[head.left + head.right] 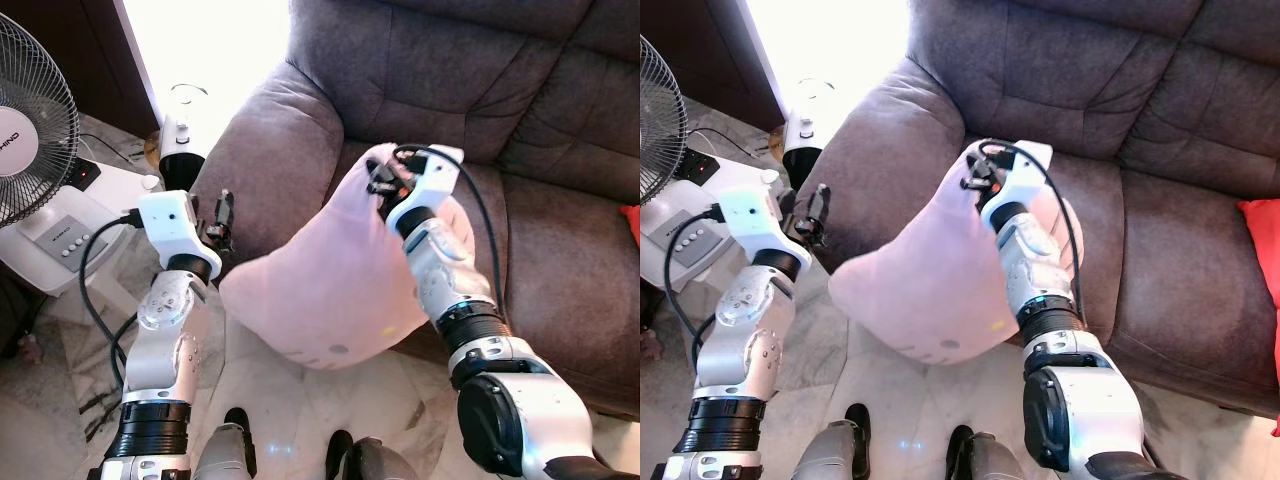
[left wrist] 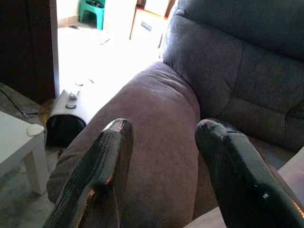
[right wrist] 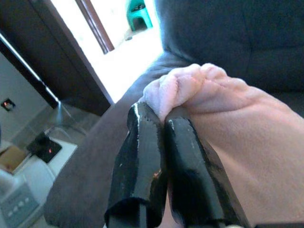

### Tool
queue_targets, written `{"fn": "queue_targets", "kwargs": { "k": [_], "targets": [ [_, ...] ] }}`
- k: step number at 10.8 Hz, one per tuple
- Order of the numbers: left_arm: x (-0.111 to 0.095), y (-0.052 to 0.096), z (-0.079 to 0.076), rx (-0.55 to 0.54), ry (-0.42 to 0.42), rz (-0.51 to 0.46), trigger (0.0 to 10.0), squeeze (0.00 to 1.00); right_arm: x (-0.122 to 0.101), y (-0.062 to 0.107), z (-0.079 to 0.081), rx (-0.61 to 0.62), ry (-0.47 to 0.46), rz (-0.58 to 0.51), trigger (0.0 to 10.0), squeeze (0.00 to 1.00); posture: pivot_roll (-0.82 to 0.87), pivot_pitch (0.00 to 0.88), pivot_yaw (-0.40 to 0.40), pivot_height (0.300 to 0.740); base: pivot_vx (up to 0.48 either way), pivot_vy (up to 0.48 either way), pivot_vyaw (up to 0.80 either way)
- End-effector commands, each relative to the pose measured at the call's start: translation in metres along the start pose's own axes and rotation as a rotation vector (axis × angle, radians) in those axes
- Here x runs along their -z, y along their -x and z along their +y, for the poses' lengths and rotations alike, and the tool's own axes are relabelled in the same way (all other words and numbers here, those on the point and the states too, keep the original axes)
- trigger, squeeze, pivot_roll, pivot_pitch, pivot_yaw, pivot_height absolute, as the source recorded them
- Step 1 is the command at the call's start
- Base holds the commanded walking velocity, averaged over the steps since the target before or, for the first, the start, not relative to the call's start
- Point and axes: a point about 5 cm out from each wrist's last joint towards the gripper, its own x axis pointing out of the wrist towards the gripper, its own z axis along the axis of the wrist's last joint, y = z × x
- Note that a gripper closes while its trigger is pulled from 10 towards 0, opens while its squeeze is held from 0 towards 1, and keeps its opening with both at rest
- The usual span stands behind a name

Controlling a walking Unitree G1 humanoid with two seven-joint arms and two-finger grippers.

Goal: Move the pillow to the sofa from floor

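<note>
The right gripper (image 3: 159,142) is pinching the top corner of the one soft pale-pink fleece pillow (image 1: 330,280), its two black fingers (image 3: 137,156) pressed almost together with a bunched fold of pink fabric squeezed between their tips. The pillow is hanging from that grip, lifted off the pale marble floor (image 1: 290,410) and sitting in front of the seat edge of the brown-grey suede sofa (image 1: 480,90), with its upper corner lying at about 12 o'clock and its rounded lower corner at about 6 o'clock. The left gripper (image 2: 164,156) is holding nothing; its two fingers (image 2: 107,166) are standing well apart (a wide gap showing the sofa's padded armrest (image 2: 152,123) beyond them), and it is hovering just beside the pillow's 9 o'clock edge, near the armrest. At about 10 o'clock from the pillow, one white table fan (image 1: 30,120) is standing on one small white side table (image 1: 110,190).
</note>
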Motion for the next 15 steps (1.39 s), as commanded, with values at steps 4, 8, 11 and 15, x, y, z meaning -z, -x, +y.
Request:
{"fn": "queue_targets", "kwargs": {
  "k": [4,8,11,15],
  "targets": [
    [-0.004,0.002,0.000,-0.020,0.018,-0.033,10.0,0.00,-0.058,-0.010,0.020,-0.087,0.052,-0.222,10.0,0.00,0.19,0.145,-0.119,0.740,0.000,0.000,0.00],
    [-0.005,0.004,0.001,-0.035,0.025,-0.043,10.0,0.00,-0.046,-0.008,0.019,-0.079,0.055,-0.197,10.0,0.00,0.19,0.144,-0.120,0.740,0.000,0.000,0.00],
    [-0.005,0.006,-0.001,-0.025,0.029,-0.038,10.0,0.00,-0.017,-0.003,0.005,0.001,0.106,-0.074,10.0,0.00,0.20,0.141,-0.119,0.740,0.000,0.000,0.00],
    [-0.003,0.008,-0.005,-0.011,0.035,-0.027,10.0,0.00,-0.002,0.006,-0.008,0.060,0.130,-0.032,10.0,0.00,0.20,0.138,-0.108,0.740,0.000,0.000,0.00]
  ]
}}
